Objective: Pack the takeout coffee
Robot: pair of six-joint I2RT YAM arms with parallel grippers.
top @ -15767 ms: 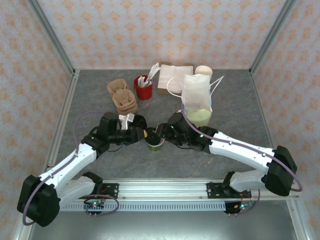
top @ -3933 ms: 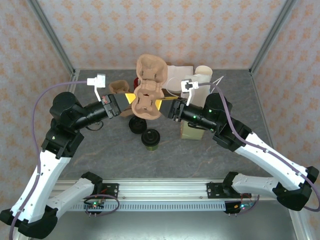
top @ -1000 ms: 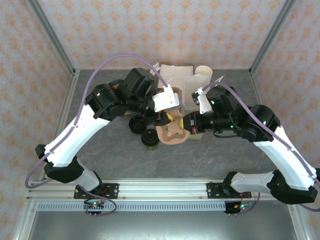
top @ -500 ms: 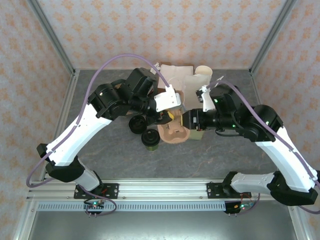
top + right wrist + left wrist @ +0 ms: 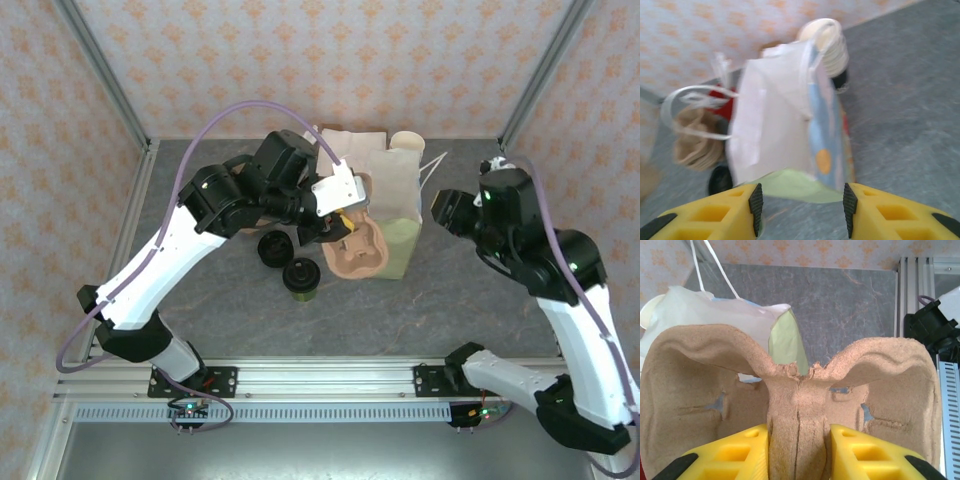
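Status: coffee not packed yet.

- Coffee (image 5: 300, 276): upright on the table (image 5: 220, 300), lid on, nothing gripping it. In the top view it sits just beside the carrier's (image 5: 353, 250) near-left edge, with a loose lid (image 5: 271, 248) close on its far-left side. Cup and carrier don't touch.
- Left gripper (image 5: 799, 447): narrow, pinched on the carrier's centre ridge. In the wrist view both wells are empty, and the bag (image 5: 715, 315) is right behind the carrier.
- From above, the carrier is held high in the air, clear of the bag, tilted.
- Right gripper (image 5: 801, 202): fingers apart, nothing between them. That arm is off to the right, well clear of the bag. Its camera looks at the bag's side, picture blurred.
- Bag stands upright, handles loose. A cup stack (image 5: 407, 143) sits behind it.

My read:
- Done: carrier picked up.
- Left: carrier needs to be put somewhere stable, coffee goes into a well, and the lot goes into the bag.
- Or carrier goes into the bag first and the cup after. The order is a guess from here.
- Either way, the main part is all to do.
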